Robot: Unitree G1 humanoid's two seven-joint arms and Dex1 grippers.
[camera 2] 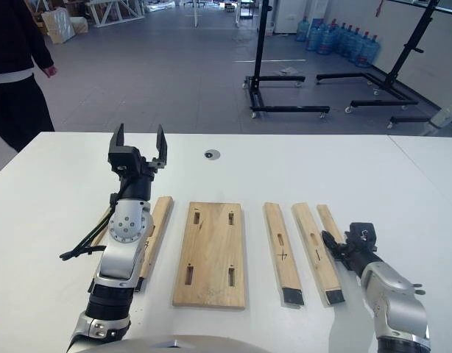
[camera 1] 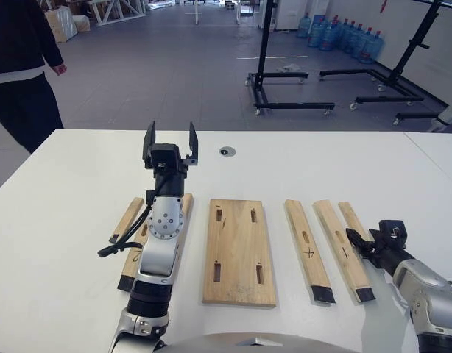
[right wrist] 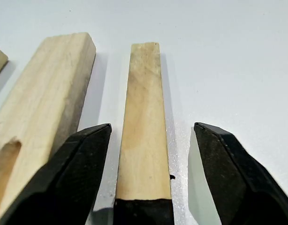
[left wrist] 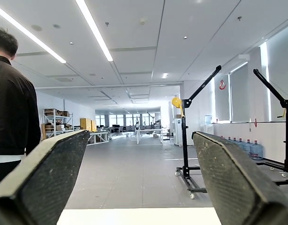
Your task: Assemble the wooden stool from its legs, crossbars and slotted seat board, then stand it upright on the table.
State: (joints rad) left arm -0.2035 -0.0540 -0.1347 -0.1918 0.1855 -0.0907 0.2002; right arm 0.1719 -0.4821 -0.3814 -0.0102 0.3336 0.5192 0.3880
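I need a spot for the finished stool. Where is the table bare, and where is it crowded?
Bare: the far table strip beyond the seat board, around the cable hole, and the far right corner. Crowded: the near middle, left slats under the left arm, three right slats, the right claw straddling the outermost.

Both head views look forward and down from behind the arms across the white table. The hall floor fills the upper part of the frame. They share the same scene, with the seat board at lower centre, sitting a little further left in the right eye. The left wrist camera sits close behind the left gripper and faces level into the hall. The right wrist camera looks down from very near the table, past the right gripper, onto a narrow wooden slat.
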